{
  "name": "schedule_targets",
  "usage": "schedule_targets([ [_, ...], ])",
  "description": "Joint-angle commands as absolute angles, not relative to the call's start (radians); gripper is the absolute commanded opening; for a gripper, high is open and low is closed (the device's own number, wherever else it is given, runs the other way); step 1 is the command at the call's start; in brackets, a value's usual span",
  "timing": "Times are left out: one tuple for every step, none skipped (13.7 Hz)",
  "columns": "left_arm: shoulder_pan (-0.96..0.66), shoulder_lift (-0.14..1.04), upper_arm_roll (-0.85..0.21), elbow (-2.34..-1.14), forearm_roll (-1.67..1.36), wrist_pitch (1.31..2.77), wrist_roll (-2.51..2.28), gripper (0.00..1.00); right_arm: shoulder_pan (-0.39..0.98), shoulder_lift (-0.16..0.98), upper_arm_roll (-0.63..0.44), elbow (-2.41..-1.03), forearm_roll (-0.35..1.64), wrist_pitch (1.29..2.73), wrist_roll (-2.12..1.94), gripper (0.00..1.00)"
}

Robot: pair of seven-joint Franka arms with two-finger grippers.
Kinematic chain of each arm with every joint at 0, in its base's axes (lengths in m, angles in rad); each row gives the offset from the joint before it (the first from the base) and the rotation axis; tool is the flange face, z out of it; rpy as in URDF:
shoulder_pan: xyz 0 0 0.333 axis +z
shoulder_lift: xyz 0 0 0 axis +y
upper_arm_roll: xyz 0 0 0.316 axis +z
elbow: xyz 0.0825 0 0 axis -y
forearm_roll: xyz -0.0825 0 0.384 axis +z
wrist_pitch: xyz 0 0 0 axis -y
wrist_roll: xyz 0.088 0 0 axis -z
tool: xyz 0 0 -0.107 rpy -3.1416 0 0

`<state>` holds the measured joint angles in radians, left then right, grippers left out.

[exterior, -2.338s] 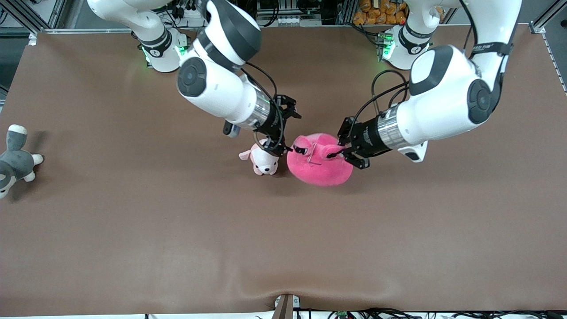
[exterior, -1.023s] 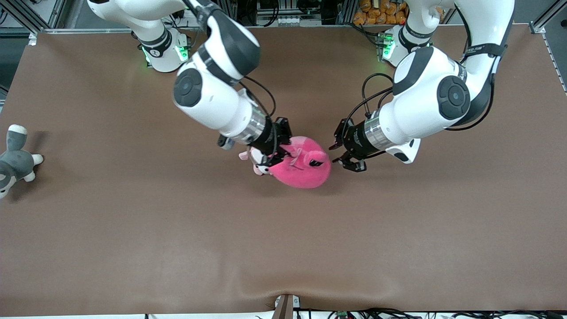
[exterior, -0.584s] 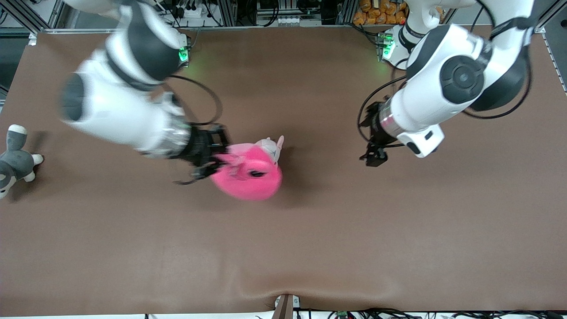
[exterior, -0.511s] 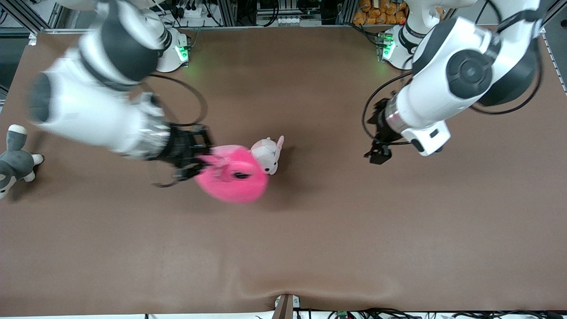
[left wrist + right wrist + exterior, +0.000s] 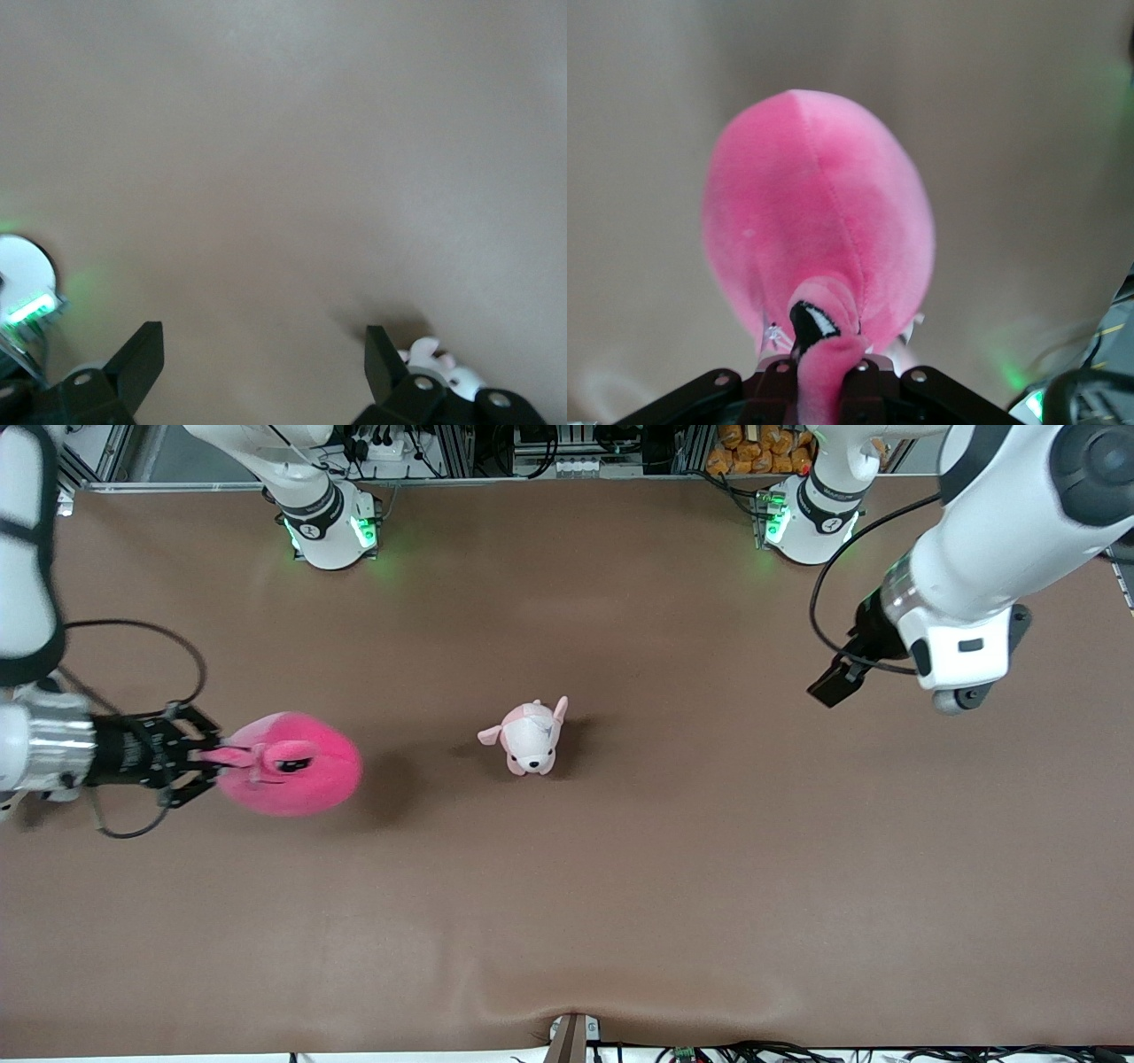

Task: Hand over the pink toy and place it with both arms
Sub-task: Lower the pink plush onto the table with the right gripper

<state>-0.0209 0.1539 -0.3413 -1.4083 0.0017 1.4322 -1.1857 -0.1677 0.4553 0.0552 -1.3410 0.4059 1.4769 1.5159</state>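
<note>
Handover complete: right gripper (image 5: 205,757) now carries the pink toy (image 5: 292,764) alone, pinching its flap, over the right arm's end of the table (image 5: 620,886).
Puppy plush (image 5: 529,737) sits uncovered mid-table. Left gripper (image 5: 831,682) has withdrawn, jaws spread and empty; only its wrist view shows that gap.
</note>
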Motion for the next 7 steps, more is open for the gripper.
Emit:
schedule_targets([
  [0.027, 0.105, -0.342, -1.414, 0.037, 1.367, -0.949, 1.0, -0.294, 0.477, 0.08, -1.464, 0.396, 1.575, 1.302, 0.0],
  [0.037, 0.08, -0.344, -1.416, 0.057, 1.365, -0.858, 1.0, -0.326, 0.48, 0.08, -1.515, 0.396, 1.624, 1.223, 0.0],
  [0.05, 0.071, -0.342, -1.414, 0.058, 1.365, -0.775, 1.0, -0.342, 0.482, 0.08, -1.558, 0.396, 1.662, 1.148, 0.0],
  [0.066, 0.061, -0.342, -1.414, 0.058, 1.362, -0.708, 1.0, -0.369, 0.494, 0.08, -1.583, 0.396, 1.684, 1.082, 0.0],
  [0.089, 0.048, -0.344, -1.417, 0.058, 1.361, -0.646, 1.0, -0.397, 0.52, 0.08, -1.583, 0.396, 1.69, 1.022, 0.0],
  [0.112, 0.035, -0.344, -1.417, 0.058, 1.35, -0.587, 1.0, -0.417, 0.535, 0.08, -1.579, 0.396, 1.689, 0.978, 0.0],
  [0.136, 0.031, -0.344, -1.417, 0.06, 1.347, -0.531, 1.0, -0.422, 0.532, 0.08, -1.572, 0.387, 1.678, 0.938, 0.18],
])
